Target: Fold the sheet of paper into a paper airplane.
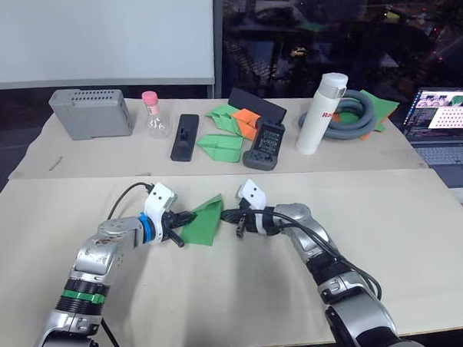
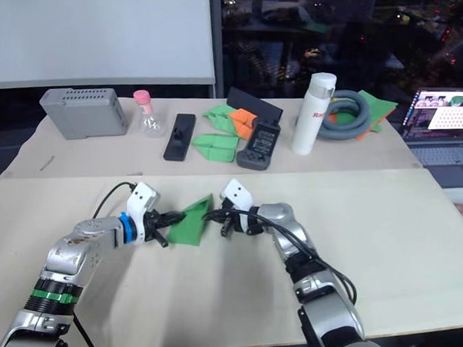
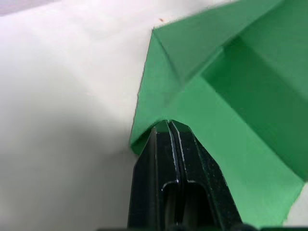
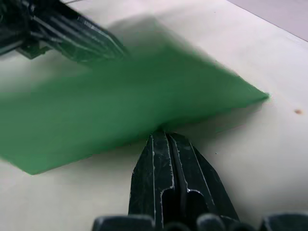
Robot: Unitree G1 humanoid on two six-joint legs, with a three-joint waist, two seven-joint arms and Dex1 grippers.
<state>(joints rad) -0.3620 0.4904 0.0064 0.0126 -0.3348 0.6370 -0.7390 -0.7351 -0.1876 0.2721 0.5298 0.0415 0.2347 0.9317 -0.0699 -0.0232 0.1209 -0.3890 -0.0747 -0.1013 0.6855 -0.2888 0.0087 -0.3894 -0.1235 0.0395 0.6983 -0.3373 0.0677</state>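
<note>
The paper (image 1: 202,222), green and partly folded with creases and overlapping flaps, is held just above the front table (image 1: 413,227) between the two grippers, one edge tilted up. The left gripper (image 1: 185,216) is pressed together on the paper's left edge; in the left wrist view its fingers (image 3: 168,149) are seen closed with the paper edge pinched at their tips. The right gripper (image 1: 226,215) meets the paper's right side; in the right wrist view its fingers (image 4: 166,159) are seen pressed together, tips at the paper's edge, but whether paper is actually caught between them cannot be told. On the rear table (image 1: 78,155), well apart from the grippers, are seen a grey box (image 1: 90,112), a pink-capped flask (image 1: 153,113), a black bar (image 1: 185,136), more green and orange folded paper (image 1: 232,127), a black handset (image 1: 265,144), a white bottle (image 1: 320,113), a grey hose (image 1: 352,117) and a laptop (image 1: 446,121).
</note>
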